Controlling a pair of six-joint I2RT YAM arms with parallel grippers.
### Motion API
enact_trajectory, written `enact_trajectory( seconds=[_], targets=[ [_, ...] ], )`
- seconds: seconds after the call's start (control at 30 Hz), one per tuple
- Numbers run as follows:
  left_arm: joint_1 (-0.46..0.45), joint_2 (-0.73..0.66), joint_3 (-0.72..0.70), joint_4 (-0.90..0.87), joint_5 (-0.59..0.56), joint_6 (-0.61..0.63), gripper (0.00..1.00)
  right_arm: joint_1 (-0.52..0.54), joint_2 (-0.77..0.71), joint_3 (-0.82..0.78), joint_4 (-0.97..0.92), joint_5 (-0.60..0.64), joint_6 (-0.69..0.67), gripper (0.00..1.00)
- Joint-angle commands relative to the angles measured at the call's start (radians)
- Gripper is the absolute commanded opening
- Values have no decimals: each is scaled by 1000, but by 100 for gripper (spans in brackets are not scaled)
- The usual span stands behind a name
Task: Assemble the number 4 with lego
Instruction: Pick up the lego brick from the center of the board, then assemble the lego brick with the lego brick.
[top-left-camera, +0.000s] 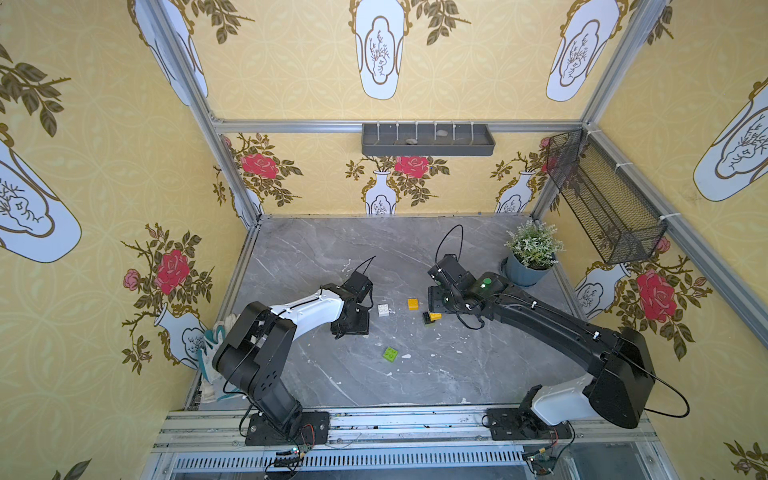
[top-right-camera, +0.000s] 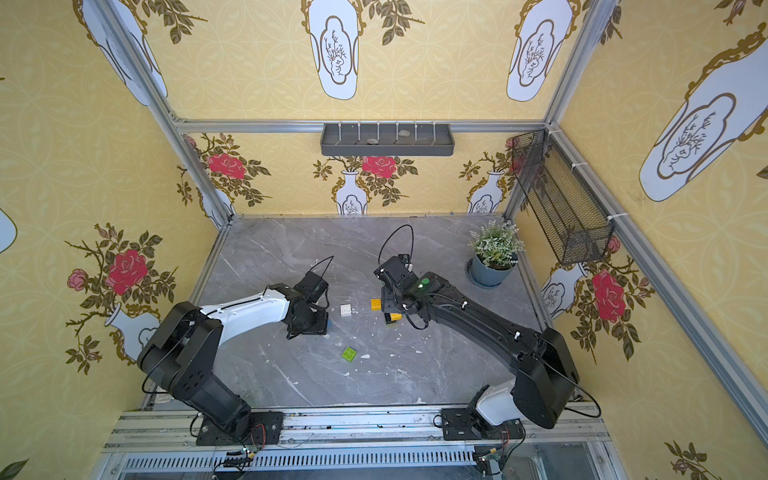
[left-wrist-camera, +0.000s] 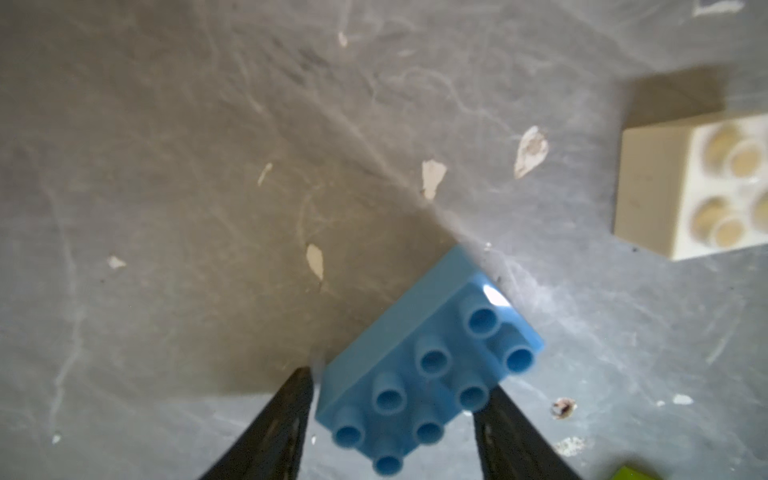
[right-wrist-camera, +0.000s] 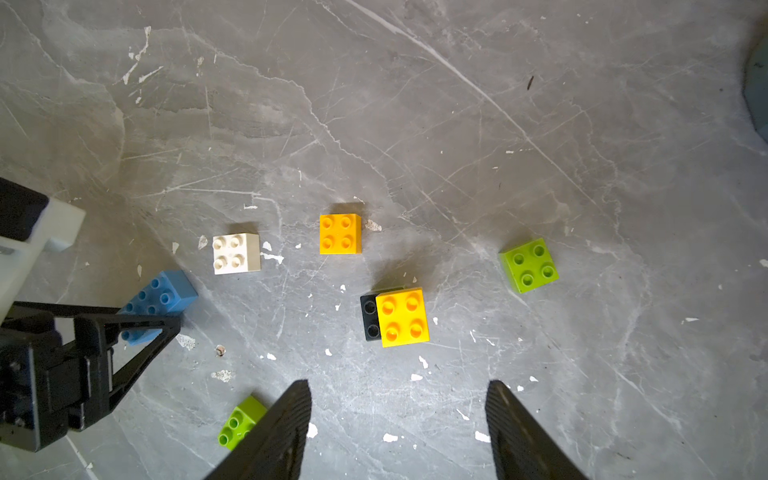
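Seven bricks (right-wrist-camera: 528, 265) dot the grey worktop (top-left-camera: 415, 257). My left fingers (left-wrist-camera: 286, 419) straddle the blue brick (left-wrist-camera: 419, 357), beside the white brick (left-wrist-camera: 685, 187); I cannot tell if they grip it. My right fingers (right-wrist-camera: 286, 428) hang apart, empty, near a yellow brick (right-wrist-camera: 402, 318) stacked on a black brick (right-wrist-camera: 369, 318).

Black jointed arms (top-left-camera: 540, 324), white shells (top-left-camera: 307, 311), looping black cables (top-left-camera: 447, 233), green button (top-left-camera: 485, 284)
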Motion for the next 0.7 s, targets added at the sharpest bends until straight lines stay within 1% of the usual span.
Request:
enact_trajectory(
  seconds=[0.0, 0.13, 0.2, 0.23, 0.27, 0.43, 0.47, 0.53, 0.57, 0.6, 0.67],
  targets=[
    [-19, 10, 11, -4, -3, 19, 56, 2, -4, 10, -19, 6, 13, 69],
    [-46, 17, 18, 6, 3, 29, 49, 2, -4, 7, -19, 6, 16, 69],
    [-58, 12, 16, 6, 2, 27, 43, 1, -2, 5, -21, 5, 19, 69],
    [-67, 3, 15, 6, 3, 27, 38, 2, -2, 4, -20, 3, 20, 69],
    [-75, -9, 14, 3, 3, 26, 34, 1, -2, 2, -18, -2, 20, 69],
    [-142, -106, 16, 16, -9, 68, 25, -13, -11, -12, 5, -49, 7, 69],
    [-161, -130, 14, 40, -4, 97, 20, -21, -14, -17, 11, -66, 0, 69],
    [-206, -178, 3, 111, 2, 166, 15, -38, -27, -29, 28, -95, -17, 69],
    [-223, -194, 4, 138, 9, 200, 12, -52, -37, -40, 42, -128, -28, 70],
    [-233, -207, 3, 173, 46, 239, 11, -66, -49, -50, 55, -151, -36, 71],
    [-245, -222, 15, 219, 114, 313, 10, -105, -88, -88, 100, -215, -55, 77]
  ],
)
